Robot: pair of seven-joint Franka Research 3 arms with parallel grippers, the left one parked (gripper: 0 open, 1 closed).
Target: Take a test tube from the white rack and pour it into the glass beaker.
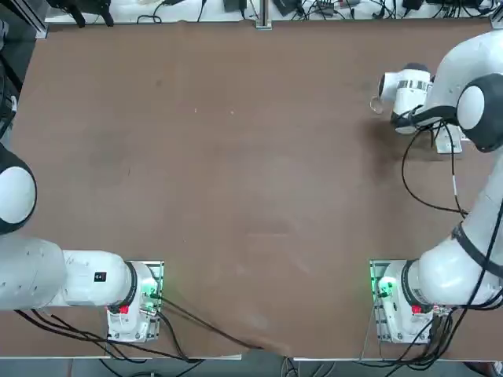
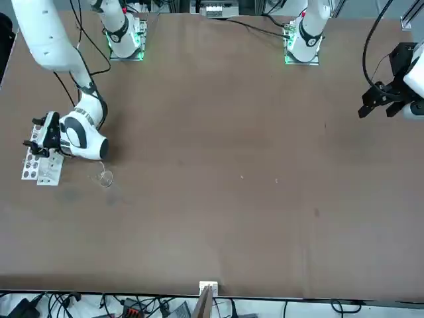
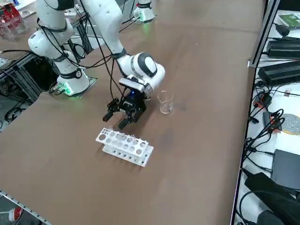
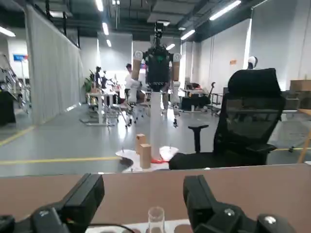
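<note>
Side view: right gripper [image 3: 121, 117] open above white rack [image 3: 124, 146].

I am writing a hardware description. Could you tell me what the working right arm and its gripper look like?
The right arm has glossy white rounded shells with dark grey joint rings. Loose black cables run along it to the wrist. Its base glows green, with a red part seen from above. The right gripper is black, with two blocky black fingers, open above the white rack.
</note>
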